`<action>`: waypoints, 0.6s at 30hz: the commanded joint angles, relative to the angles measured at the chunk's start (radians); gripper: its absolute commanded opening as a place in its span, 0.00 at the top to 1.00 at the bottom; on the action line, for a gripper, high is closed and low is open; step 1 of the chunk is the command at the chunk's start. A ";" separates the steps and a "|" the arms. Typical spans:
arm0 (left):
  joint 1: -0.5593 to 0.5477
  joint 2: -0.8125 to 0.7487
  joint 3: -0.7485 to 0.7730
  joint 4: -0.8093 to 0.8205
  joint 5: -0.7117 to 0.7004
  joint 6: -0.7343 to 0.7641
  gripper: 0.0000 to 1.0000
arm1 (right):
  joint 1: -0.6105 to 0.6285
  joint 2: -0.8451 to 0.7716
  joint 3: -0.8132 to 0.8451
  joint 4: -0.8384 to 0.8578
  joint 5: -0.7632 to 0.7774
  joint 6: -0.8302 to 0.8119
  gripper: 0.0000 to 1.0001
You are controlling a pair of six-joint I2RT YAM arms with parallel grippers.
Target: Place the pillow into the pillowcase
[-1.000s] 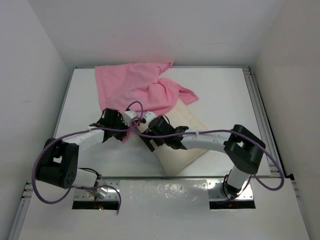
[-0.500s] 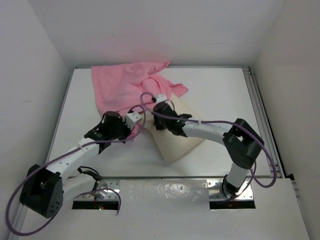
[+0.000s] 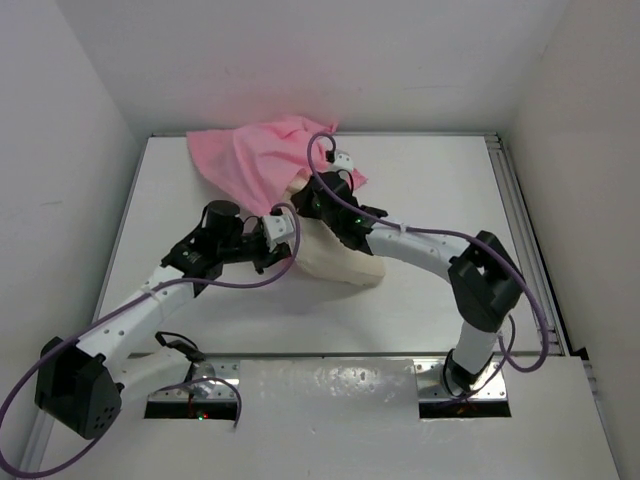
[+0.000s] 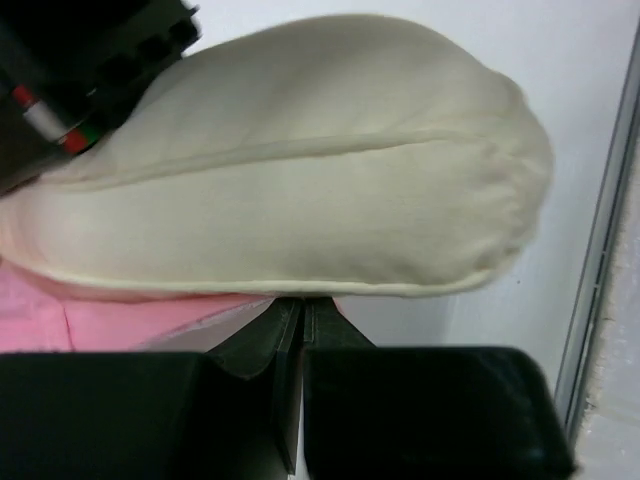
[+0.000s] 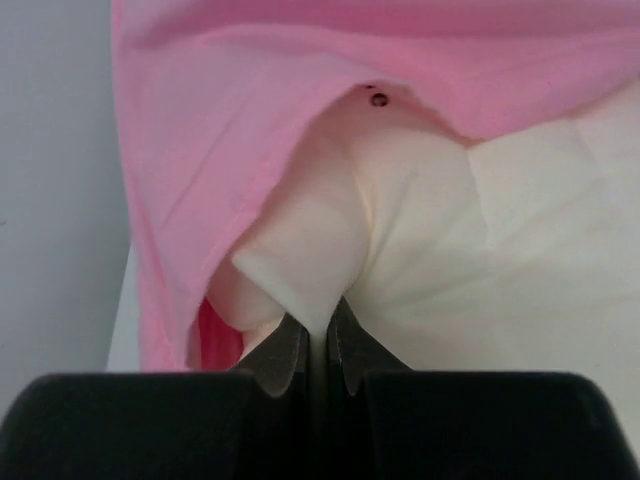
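The cream pillow (image 3: 340, 255) lies mid-table, its far end under the edge of the pink pillowcase (image 3: 255, 155), which is bunched at the back. My right gripper (image 3: 312, 197) is shut on a pinched fold of the pillow's corner at the pillowcase mouth. In the right wrist view, the right gripper (image 5: 320, 325) holds the pillow (image 5: 480, 250) with the pillowcase (image 5: 250, 100) draped over it. My left gripper (image 3: 286, 232) sits at the pillow's left side. In the left wrist view, the left gripper (image 4: 302, 305) is shut on the pillowcase (image 4: 110, 325) edge beneath the pillow (image 4: 300, 170).
White walls close in the table (image 3: 450, 180) at the back and on both sides. A metal rail (image 3: 520, 220) runs along its right edge. Part of the right arm (image 4: 90, 60) shows dark at the upper left of the left wrist view.
My right gripper has shut on the pillow's corner and carried it toward the back, under the pillowcase edge. The pillow slid back and left. My left arm stretched forward, still shut.
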 commanded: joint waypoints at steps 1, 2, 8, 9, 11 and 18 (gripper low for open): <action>-0.035 -0.010 0.049 0.057 0.289 -0.026 1.00 | -0.011 0.081 0.064 0.085 0.067 0.138 1.00; -0.034 -0.010 0.054 0.028 0.303 -0.025 1.00 | -0.012 0.107 0.092 0.076 0.087 0.140 1.00; -0.031 -0.051 0.070 -0.118 0.241 0.024 1.00 | -0.073 0.179 0.187 0.169 0.005 0.028 1.00; -0.032 -0.053 0.078 -0.124 0.213 0.018 1.00 | -0.075 0.222 0.221 0.166 -0.044 -0.081 0.98; -0.031 -0.053 0.093 -0.182 0.167 0.030 0.98 | -0.069 0.248 0.293 0.051 -0.193 -0.173 0.62; -0.021 -0.079 0.144 -0.415 0.006 0.173 0.29 | -0.076 -0.073 -0.038 -0.035 -0.327 -0.450 0.01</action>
